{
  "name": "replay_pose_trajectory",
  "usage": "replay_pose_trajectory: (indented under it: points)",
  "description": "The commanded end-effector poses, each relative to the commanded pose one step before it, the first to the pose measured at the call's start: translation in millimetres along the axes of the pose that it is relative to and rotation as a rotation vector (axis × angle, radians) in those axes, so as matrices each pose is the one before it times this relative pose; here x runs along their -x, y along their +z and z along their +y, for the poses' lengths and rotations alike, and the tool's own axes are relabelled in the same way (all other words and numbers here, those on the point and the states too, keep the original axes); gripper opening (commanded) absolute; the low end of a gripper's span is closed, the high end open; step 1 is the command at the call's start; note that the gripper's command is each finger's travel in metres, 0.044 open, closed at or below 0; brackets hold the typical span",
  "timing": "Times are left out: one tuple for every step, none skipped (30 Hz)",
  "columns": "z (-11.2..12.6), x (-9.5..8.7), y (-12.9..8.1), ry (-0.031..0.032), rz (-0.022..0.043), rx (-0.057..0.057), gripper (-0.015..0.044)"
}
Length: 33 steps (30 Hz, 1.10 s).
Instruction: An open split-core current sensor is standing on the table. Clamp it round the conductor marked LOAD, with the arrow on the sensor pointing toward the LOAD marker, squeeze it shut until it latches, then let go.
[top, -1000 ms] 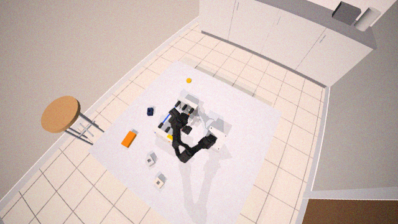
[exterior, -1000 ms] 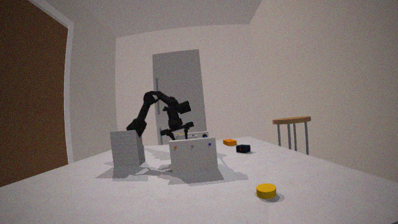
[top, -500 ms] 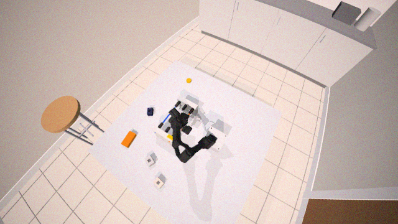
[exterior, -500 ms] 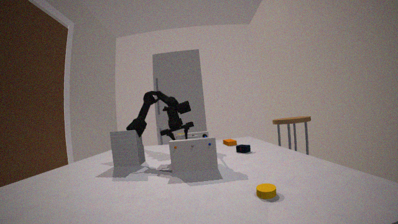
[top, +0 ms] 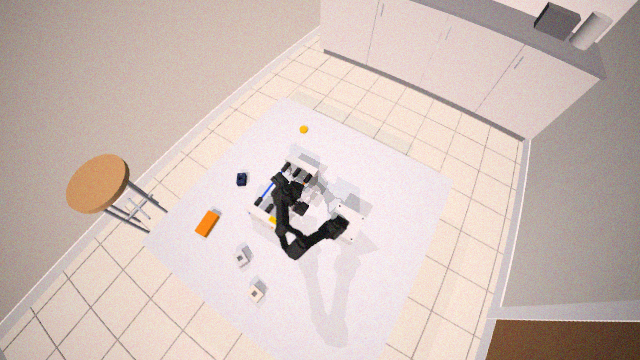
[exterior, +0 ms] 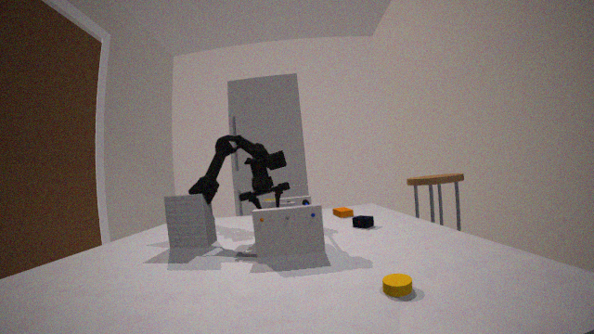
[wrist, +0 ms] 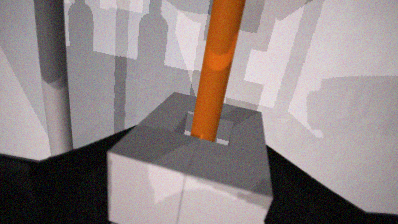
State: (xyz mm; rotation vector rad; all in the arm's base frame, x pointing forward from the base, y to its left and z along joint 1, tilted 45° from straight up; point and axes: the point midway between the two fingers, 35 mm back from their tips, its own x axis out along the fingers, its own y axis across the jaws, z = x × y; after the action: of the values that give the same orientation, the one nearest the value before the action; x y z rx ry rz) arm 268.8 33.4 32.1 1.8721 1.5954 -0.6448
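In the wrist view the grey split-core sensor point(wrist: 200, 165) sits round the orange conductor point(wrist: 217, 65), which runs up through its square opening. Its two halves meet at a thin seam on the front face. My gripper point(wrist: 202, 141) point(top: 295, 189) point(exterior: 264, 195) is shut on the sensor, with one dark finger on each side of it. A grey conductor point(wrist: 52, 75) runs parallel at the left. In the overhead view the gripper hangs inside the white conductor fixture point(top: 306, 164), beside the blue conductor point(top: 267, 190). I cannot see the sensor's arrow or the LOAD marker.
The fixture's front plate point(exterior: 288, 234) carries orange, grey and blue dots. A grey box point(exterior: 187, 223) stands beside it. On the table lie an orange block point(top: 207, 223) point(exterior: 342, 211), a dark blue block point(top: 242, 178) point(exterior: 363, 221), a yellow disc point(top: 303, 129) point(exterior: 397, 284) and two small grey sensors point(top: 243, 256) point(top: 258, 291).
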Motion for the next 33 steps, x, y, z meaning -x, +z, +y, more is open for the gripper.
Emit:
replay_pose_trajectory:
  points:
    - [-0.13, -0.01, -0.12, 0.00007, 0.00090, -0.0024, 0.0000]
    - [0.14, 0.00, 0.08, -0.00005, -0.00063, 0.0017, 0.0000]
    - [0.06, 0.00, 0.03, -0.00002, -0.00027, 0.0007, 0.0000]
    - [0.00, 0.00, 0.00, 0.00000, 0.00000, 0.0000, 0.0000]
    - [0.00, 0.00, 0.00, 0.00000, 0.00000, 0.0000, 0.0000]
    - [0.00, 0.00, 0.00, 0.00000, 0.00000, 0.0000, 0.0000]
    - [0.00, 0.00, 0.00, 0.00000, 0.00000, 0.0000, 0.0000]
    - [0.00, 0.00, 0.00, 0.00000, 0.00000, 0.0000, 0.0000]
    - [0.00, 0.00, 0.00, 0.00000, 0.00000, 0.0000, 0.0000]
    - [0.00, 0.00, 0.00, 0.00000, 0.00000, 0.0000, 0.0000]
    - [0.00, 0.00, 0.00, 0.00000, 0.00000, 0.0000, 0.0000]
    - [-0.03, -0.24, 0.00, 0.00000, 0.00000, 0.0000, 0.0000]
    - [-0.07, -0.49, 0.01, 0.00000, -0.00001, 0.0000, 0.0000]
    - [-0.11, -0.76, 0.01, 0.00000, -0.00001, 0.0000, 0.0000]
    - [-0.14, -0.94, 0.01, 0.00000, 0.00000, 0.0000, 0.0000]
    - [-0.17, -1.13, 0.01, 0.00000, 0.00001, 0.0000, 0.0000]
    - [-0.21, -1.33, 0.01, 0.00000, 0.00002, 0.0000, 0.0000]
    - [1.44, 3.44, 0.03, 0.00310, -0.00106, 0.0033, 0.0026]
    - [0.00, 0.00, 0.00, 0.00000, 0.00000, 0.0000, 0.0052]
    - [0.00, 0.00, 0.00, 0.00000, 0.00000, 0.0000, 0.0079]
    - [0.00, 0.00, 0.00, 0.00000, 0.00000, 0.0000, 0.0105]
    - [0.00, 0.00, 0.00, 0.00000, 0.00000, 0.0000, 0.0131]
    - [0.00, 0.00, 0.00, 0.00000, 0.00000, 0.0000, 0.0157]
    - [0.00, 0.00, 0.00, 0.00000, 0.00000, 0.0000, 0.0184]
    - [0.00, 0.00, 0.00, 0.00000, 0.00000, 0.0000, 0.0210]
    - [0.00, 0.00, 0.00, 0.00000, 0.00000, 0.0000, 0.0236]
    - [0.00, 0.00, 0.00, 0.00000, 0.00000, 0.0000, 0.0262]
    - [0.00, 0.00, 0.00, 0.00000, 0.00000, 0.0000, 0.0274]
    - [0.00, 0.00, 0.00, 0.00000, 0.00000, 0.0000, 0.0274]
    - [0.00, 0.00, 0.00, 0.00000, 0.00000, 0.0000, 0.0274]
    - [0.00, 0.00, 0.00, 0.00000, 0.00000, 0.0000, 0.0274]
    - [0.00, 0.00, 0.00, 0.00000, 0.00000, 0.0000, 0.0274]
    - [0.00, 0.00, 0.00, 0.00000, 0.00000, 0.0000, 0.0274]
